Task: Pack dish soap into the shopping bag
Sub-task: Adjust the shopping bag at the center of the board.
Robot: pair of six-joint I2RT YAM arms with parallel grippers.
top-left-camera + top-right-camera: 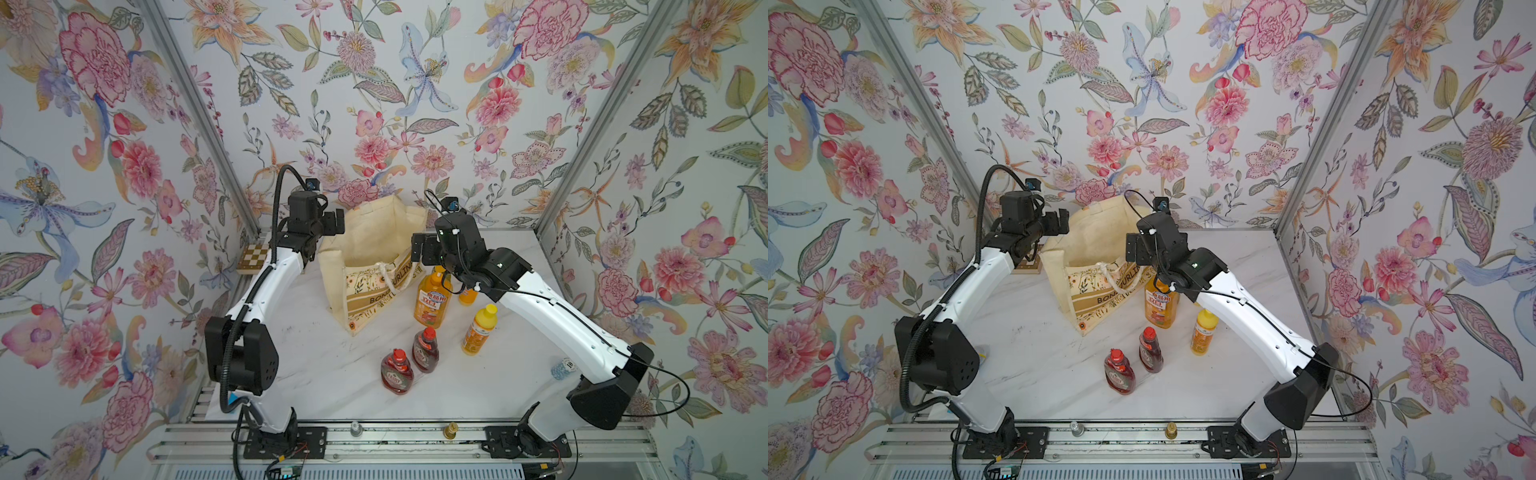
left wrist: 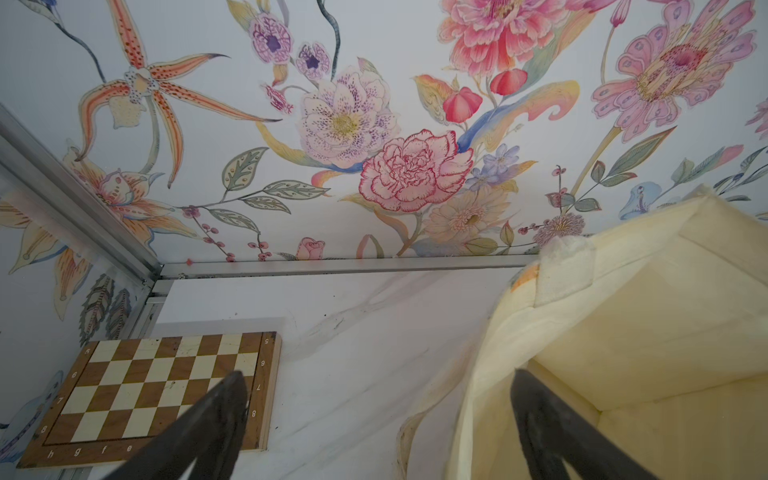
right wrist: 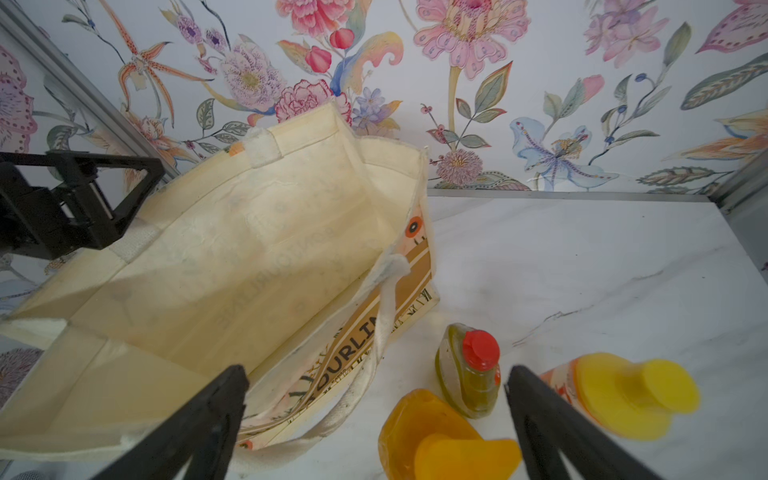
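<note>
hovering over pump bottle (image 3: 436, 436) beside shopping bag (image 3: 249, 249), right hand (image 3: 374, 374) released; left hand (image 2: 376, 374) likewise

The cream shopping bag (image 1: 368, 237) stands upright with its mouth open. Just beside it stand the orange pump bottle (image 1: 432, 303), the olive-green bottle (image 3: 471, 374) and two yellow-capped orange bottles (image 1: 480, 330) (image 1: 468, 296). Two dark-red bottles (image 1: 397, 372) (image 1: 425, 350) stand together, apart from the bag.
</note>
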